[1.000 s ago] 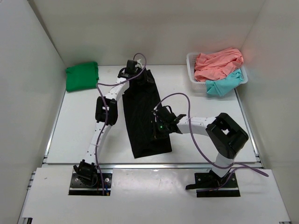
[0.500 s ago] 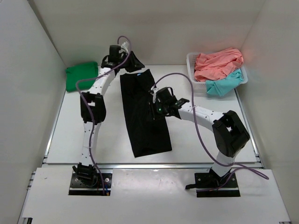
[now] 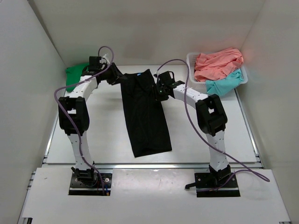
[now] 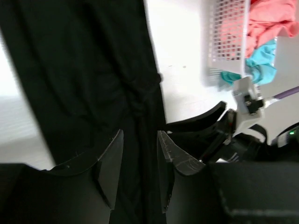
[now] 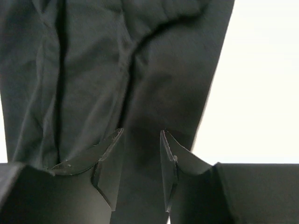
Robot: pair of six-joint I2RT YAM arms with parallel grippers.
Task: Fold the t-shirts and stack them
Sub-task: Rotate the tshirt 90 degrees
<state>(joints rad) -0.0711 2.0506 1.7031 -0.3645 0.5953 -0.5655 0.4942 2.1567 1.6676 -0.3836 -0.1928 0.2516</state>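
Part open and empty — both end effectors (image 3: 117,77) (image 3: 157,92).

A white mesh basket (image 3: 191,69) stands at the far right corner of the white table (image 3: 205,135).

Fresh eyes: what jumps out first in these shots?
The long black t-shirt lying down the middle of the table, with the left tool and right tool each part open and empty near its far end. Then colour: a green t-shirt far left, coral-pink t-shirt and teal t-shirt spilling from the white basket far right.
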